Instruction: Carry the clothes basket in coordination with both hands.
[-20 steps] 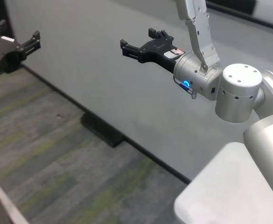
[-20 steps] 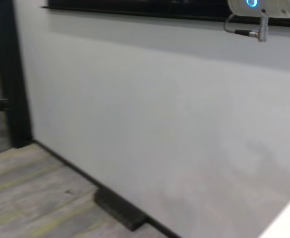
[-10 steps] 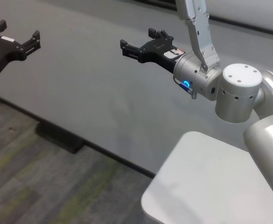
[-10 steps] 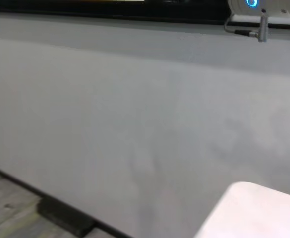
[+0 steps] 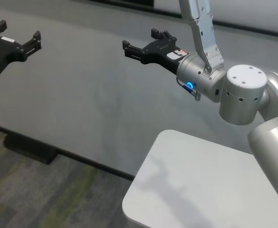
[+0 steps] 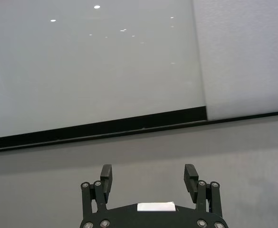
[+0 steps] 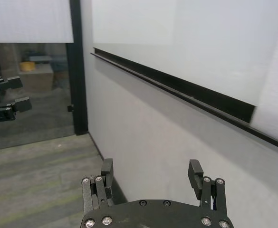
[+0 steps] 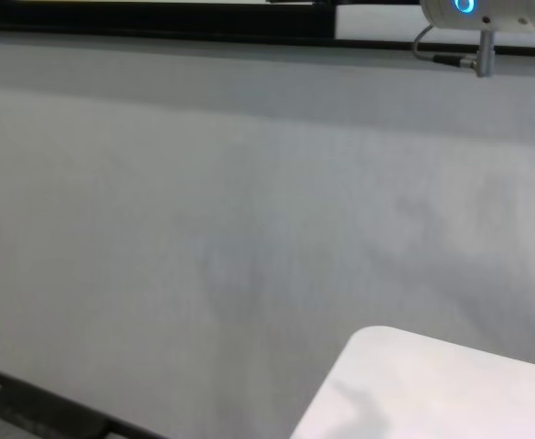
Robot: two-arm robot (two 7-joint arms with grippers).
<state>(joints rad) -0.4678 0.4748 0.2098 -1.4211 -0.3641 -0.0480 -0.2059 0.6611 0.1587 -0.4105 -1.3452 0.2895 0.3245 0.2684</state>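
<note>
I see both grippers raised before a grey wall (image 5: 96, 90), left gripper (image 5: 16, 39) and right gripper (image 5: 144, 45) spread wide, holding nothing. No basket shows; a white table (image 5: 200, 185) sits below the right.

- Left gripper (image 5: 16, 36) is held raised at the head view's left edge, jaws spread wide, nothing between them; both fingers (image 6: 106, 176) are seen apart in its wrist view.
- Right gripper (image 5: 146, 43) is held raised near centre, jaws spread wide and empty.
- Right wrist (image 5: 198, 78) is seen with its blue ring light lit; the forearm is angled back toward the shoulder joint (image 5: 243, 94).
- Both grippers are held at similar height, well apart.
</note>
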